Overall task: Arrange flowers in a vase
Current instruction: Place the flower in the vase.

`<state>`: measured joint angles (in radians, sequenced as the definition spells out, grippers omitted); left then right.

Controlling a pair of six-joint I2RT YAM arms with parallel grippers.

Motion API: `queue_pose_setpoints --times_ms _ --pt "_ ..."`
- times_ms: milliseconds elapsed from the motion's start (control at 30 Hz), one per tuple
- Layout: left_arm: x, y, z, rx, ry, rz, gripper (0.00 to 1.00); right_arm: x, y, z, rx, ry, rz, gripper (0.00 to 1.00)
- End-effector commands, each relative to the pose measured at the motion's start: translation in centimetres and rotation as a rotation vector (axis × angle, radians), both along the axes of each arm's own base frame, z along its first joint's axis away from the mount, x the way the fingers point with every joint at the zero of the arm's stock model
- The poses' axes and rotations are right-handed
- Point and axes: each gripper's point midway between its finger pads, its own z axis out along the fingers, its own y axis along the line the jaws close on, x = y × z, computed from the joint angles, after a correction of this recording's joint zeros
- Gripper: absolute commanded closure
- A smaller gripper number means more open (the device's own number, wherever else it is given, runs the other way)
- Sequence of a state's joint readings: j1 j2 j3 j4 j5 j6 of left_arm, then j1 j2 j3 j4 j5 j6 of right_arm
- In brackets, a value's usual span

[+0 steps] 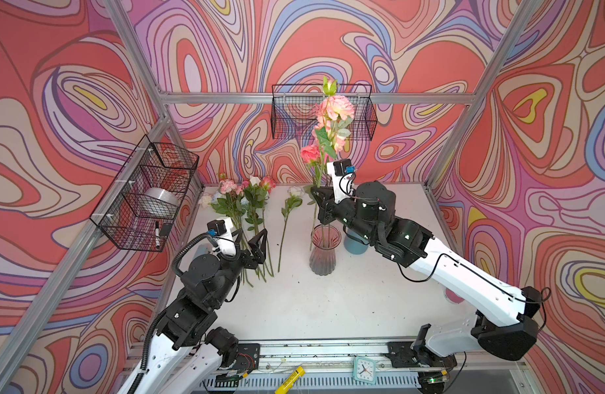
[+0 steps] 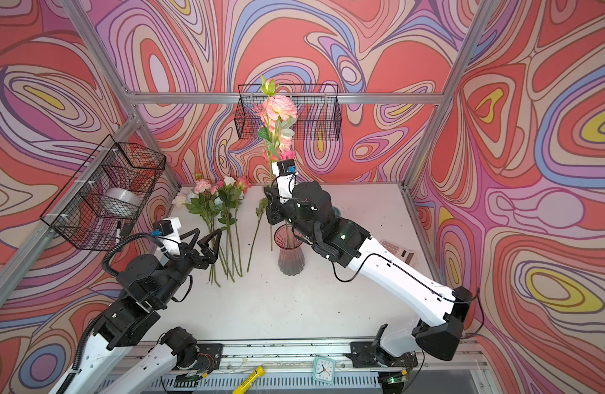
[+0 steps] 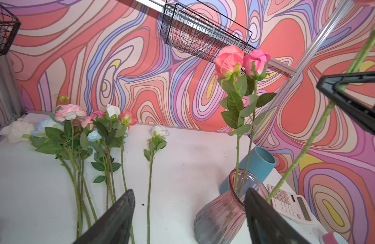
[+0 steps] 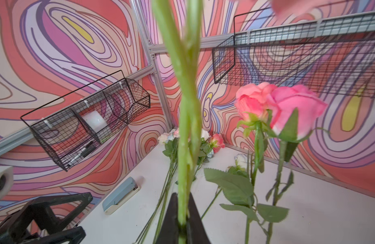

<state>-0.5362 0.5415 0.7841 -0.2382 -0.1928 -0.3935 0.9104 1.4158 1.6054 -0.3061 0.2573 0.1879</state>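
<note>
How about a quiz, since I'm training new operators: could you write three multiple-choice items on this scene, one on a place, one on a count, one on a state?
1. Where does the lone white rose lie?
A. In a wall basket
B. On the table, between the bunch and the vase
C. Inside the vase

2. How many roses stand in the vase?
A. None
B. Two
C. Five

3. What is the right tool doing?
A. Open above the table
B. Shut on the vase rim
C. Shut on a tall flower's stem

Answers:
1 B: the left wrist view shows it alone on the table between them.
2 B: two stems enter the vase mouth.
3 C: the right wrist view shows the tool pinching the green stem.
</note>
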Motion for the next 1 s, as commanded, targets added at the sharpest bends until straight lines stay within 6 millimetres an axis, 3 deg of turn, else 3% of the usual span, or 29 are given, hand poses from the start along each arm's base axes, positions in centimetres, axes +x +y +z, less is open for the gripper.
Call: queue_pose_setpoints --times_ms 0,233,300,733,967 --pt "0.3 0.8 -0.7 0.016 0.021 0.051 0.19 0.7 -2.0 2.1 -0.041 -0.075 -0.098 1.00" --pt "0.4 0.8 -0.6 0.015 0.021 0.053 0.18 0.9 -3.0 3.9 -0.059 -0.126 -0.143 1.00" --pt "0.4 0.8 -0.6 0.015 0.022 0.053 0.18 1.1 -3.2 3.6 -0.080 -0.127 -0.157 1.00" --pt "0.6 0.7 -1.6 0.040 0.063 0.057 0.18 2.4 -3.0 -5.3 -0.143 -0.009 -0.210 1.00" --pt "0.6 0.4 -1.5 0.034 0.064 0.041 0.18 2.3 -3.0 -7.9 -0.127 0.050 -0.212 1.00"
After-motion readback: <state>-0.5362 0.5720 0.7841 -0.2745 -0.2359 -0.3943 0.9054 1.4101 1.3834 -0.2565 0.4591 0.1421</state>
